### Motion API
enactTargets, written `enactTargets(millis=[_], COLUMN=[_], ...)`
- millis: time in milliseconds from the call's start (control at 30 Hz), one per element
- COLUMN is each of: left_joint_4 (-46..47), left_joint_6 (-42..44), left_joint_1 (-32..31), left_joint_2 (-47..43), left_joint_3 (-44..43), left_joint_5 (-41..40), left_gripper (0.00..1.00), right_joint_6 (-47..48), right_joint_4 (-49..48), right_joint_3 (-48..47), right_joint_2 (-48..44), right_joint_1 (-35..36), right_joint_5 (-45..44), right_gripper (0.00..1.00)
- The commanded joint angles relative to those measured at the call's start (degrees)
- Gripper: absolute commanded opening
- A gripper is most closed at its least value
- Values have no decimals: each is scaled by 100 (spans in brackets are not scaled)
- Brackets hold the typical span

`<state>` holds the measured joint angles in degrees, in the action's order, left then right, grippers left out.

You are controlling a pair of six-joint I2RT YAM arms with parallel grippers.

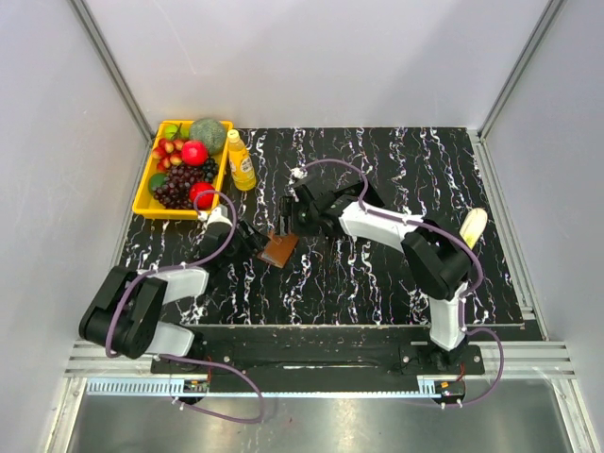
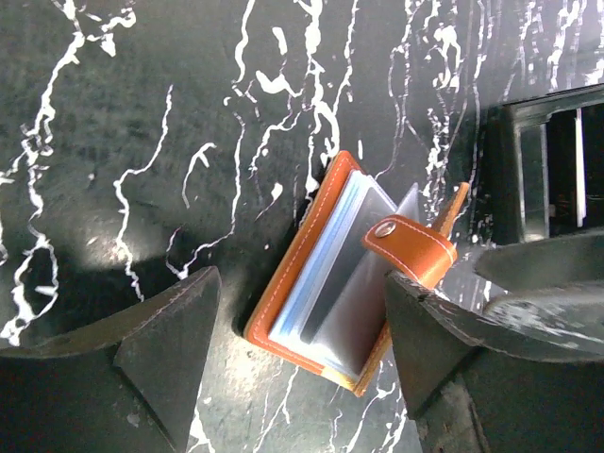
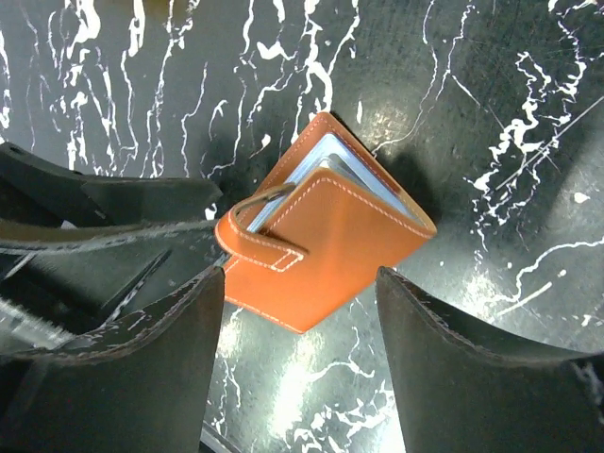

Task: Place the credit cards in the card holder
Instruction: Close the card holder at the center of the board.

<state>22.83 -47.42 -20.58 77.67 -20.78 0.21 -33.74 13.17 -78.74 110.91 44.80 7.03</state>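
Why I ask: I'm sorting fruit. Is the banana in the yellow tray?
No, the banana lies far to the right of the tray, well outside it.

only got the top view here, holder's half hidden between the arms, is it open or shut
Observer: In the left wrist view the card holder lies ajar, clear sleeves showing between its covers.
Operator: strap snapped?
Observer: Looks unfastened; the strap sticks out loose with its snap stud exposed.
Operator: either gripper holding it
Observer: Neither; the left gripper and right gripper both stand open, fingers either side of it.
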Motion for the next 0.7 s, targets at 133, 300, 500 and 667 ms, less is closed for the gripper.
enactTargets(millis=[133, 300, 500, 667], left_joint_4=[1010, 1926, 4400, 5864], left_joint_6=[-56, -268, -1109, -1639], left_joint_1=[265, 291, 291, 230], left_joint_2=[820, 1258, 2392, 2912], left_joint_3=[72, 425, 688, 926], left_joint_5=[1587, 2061, 2993, 2977], left_gripper=[75, 76, 67, 52], right_joint_6=[-633, -503, -494, -450], right_joint_4=[21, -16, -236, -376], right_joint_3=[6, 70, 288, 491], right_joint_2=[713, 913, 853, 739], right_joint_1=[-50, -59, -41, -41], right_joint_5=[220, 412, 669, 774], right_gripper=[63, 65, 66, 67])
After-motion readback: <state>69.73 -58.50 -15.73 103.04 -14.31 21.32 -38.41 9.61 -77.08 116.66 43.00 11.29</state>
